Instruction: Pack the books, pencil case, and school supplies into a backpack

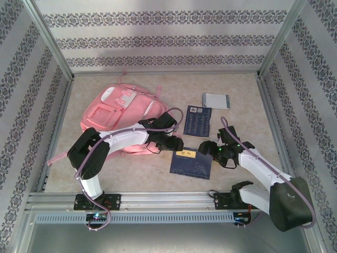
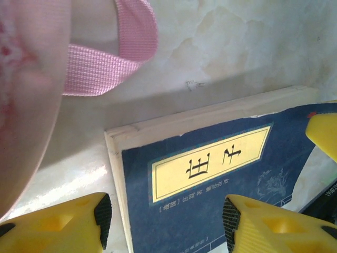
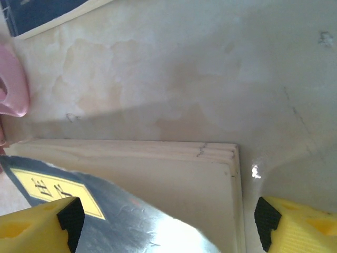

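Nearest the arm bases, the dark navy softcover book with a yellow title label [image 1: 190,162] lies flat on the pale marbled table [image 1: 142,171], with both claws over it. The left claw [image 2: 164,221] hangs released above the label corner, one finger off the book's edge. The right claw [image 3: 168,226] is also spread wide, grasping nothing, straddling the opposite corner. There the glossy cover seems to curl up off the cream pages.

I judge the book light, bendy and slick on its face. Pinching the cover alone would let it flop, so the whole page block should be pinched at an edge.

Farther back lie a second navy book [image 1: 197,121] and a grey-white notebook [image 1: 216,100]. Far left sits the large pink fabric backpack [image 1: 118,110].
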